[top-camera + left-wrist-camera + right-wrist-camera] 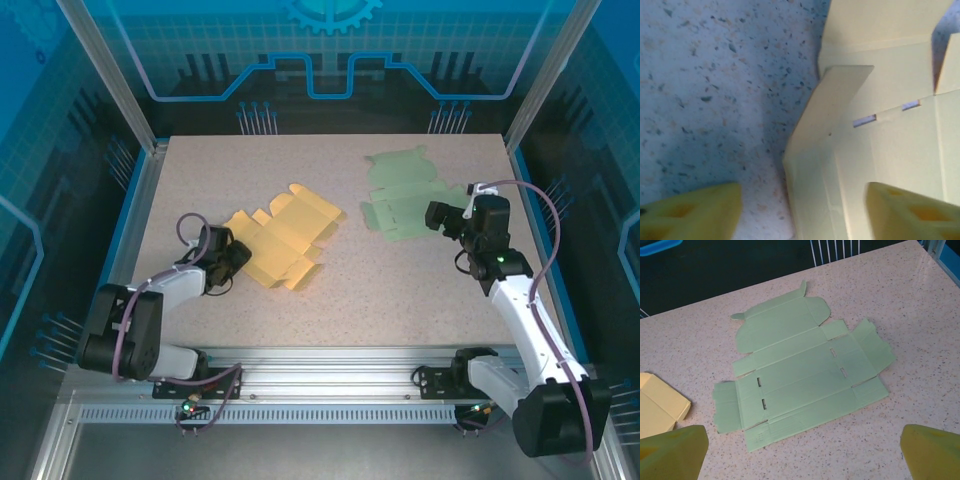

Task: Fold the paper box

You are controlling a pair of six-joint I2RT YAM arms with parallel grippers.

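Top external view: a flat yellow paper box blank (pixel 280 238) lies left of centre on the speckled table (pixel 400 300), with the left gripper (pixel 241 259) at its near-left edge. Its fingers (pixel 690 212) stand apart, astride a raised side flap (pixel 832 105). A green blank (pixel 405 195) lies flat to the right, and the right gripper (pixel 446 219) hovers beside it, fingers wide apart. Folding looks barely begun; the next move probably calls for closing on the blank's edge and lifting and turning the whole blank

A yellow paper box blank (pixel 280 238) lies left of centre in the top view, with one flap lifted. A green blank (pixel 405 195) lies flat and fully unfolded at the upper right.
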